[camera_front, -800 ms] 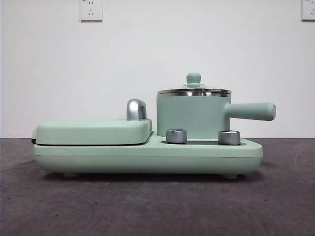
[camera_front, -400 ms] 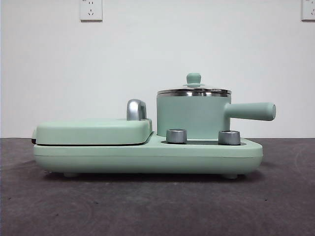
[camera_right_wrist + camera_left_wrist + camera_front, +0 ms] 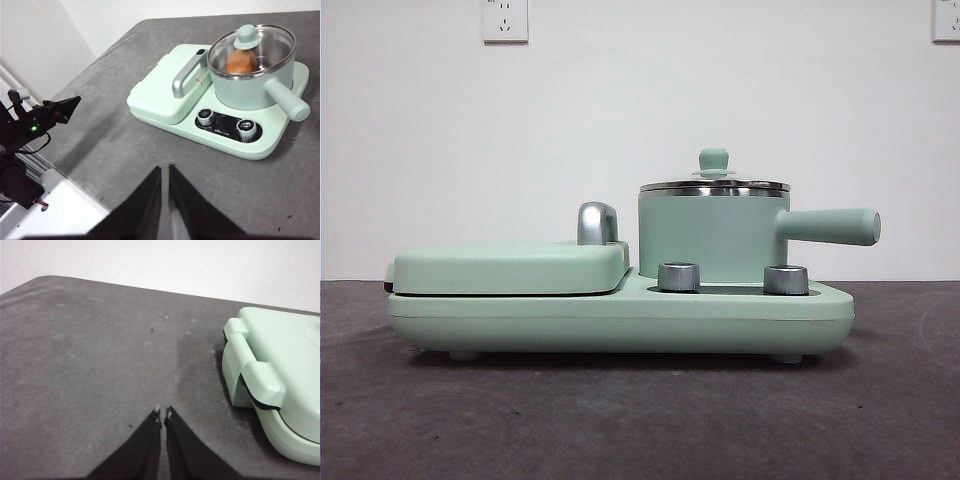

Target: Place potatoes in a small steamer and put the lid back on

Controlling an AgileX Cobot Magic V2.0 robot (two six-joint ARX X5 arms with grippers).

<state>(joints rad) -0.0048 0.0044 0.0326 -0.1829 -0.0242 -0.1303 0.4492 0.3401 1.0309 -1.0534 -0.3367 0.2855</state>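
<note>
**Potato in the pot, lid on, both arms clear**

The cooker (image 3: 165, 107), a mint-green unit, lies well ahead of the right gripper (image 3: 165, 172), whose two black jaws stand nearly together with only a thin slit between them and nothing held. The left gripper (image 3: 163, 415) is the same, jaws almost touching and empty; the cooker's griddle end sits off to one side of it, well apart.

The griddle cover (image 3: 510, 268) is shut flat, its chrome handle (image 3: 184, 80) rising beside the pot. The small steamer (image 3: 712, 240) stands on the other half of the cooker, far ahead of the right gripper, its stubby side handle (image 3: 832, 226) pointing away from the griddle. Two steel dials (image 3: 227, 124) sit on the base nearer that gripper than the pot is.

The lid (image 3: 272, 47) rests level on the steel rim, and through it the right wrist view shows the orange-brown potato (image 3: 241, 61) inside. The task looks finished.

Judged from its look, the lid is light, stiff and slick at the rim, so the small knob (image 3: 713, 160) is the only sensible hold. The potato seems firm and matte, easy to pinch across its narrow width. The pot would be heaviest, best taken by its side handle.

The table (image 3: 90, 350) is dark grey and faintly smudged, against a plain white wall (image 3: 640, 120) with two sockets (image 3: 505, 20).
</note>
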